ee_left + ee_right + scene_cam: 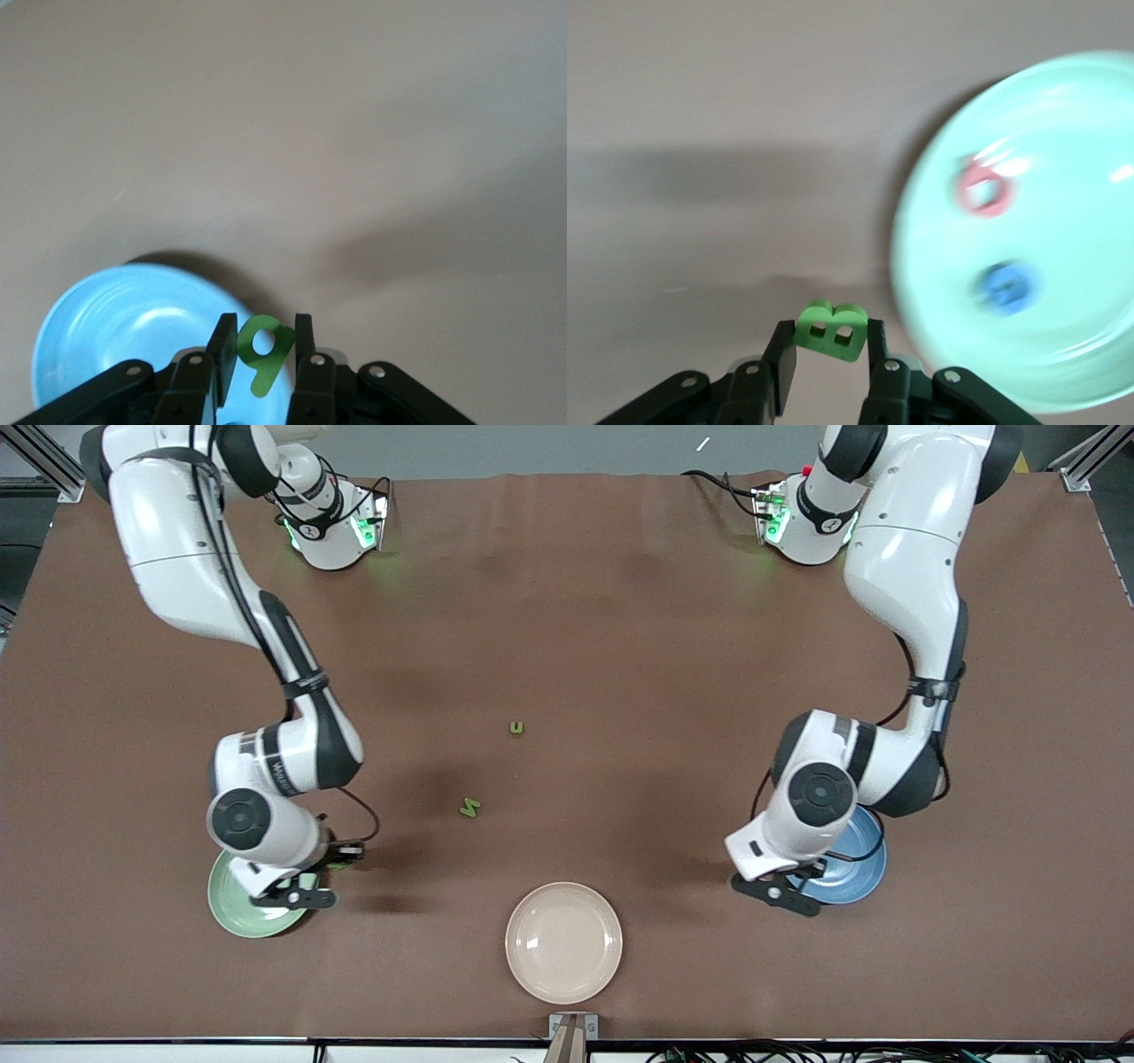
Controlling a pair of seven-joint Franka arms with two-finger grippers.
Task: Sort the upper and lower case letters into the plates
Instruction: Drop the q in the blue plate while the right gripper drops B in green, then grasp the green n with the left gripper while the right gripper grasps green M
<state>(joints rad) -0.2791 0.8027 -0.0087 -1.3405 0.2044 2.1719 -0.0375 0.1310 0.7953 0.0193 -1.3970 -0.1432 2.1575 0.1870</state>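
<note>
Brown desk (620, 646): left gripper (260, 350) pinches a green letter (266, 350) over the blue plate (115, 336); right gripper (830, 345) pinches a green B (830, 332) beside the green plate (1063, 159), so dropping now could miss.

You have three plates along the counter (620, 646) edge nearest the front camera: one (232, 908) at the right arm's end, one (859, 868) at the left arm's end, a third (563, 942) between them. Two letters (986, 190) lie in the right-end plate. Two more (469, 808) lie on the counter, farther from the camera than the middle plate, apart.
</note>
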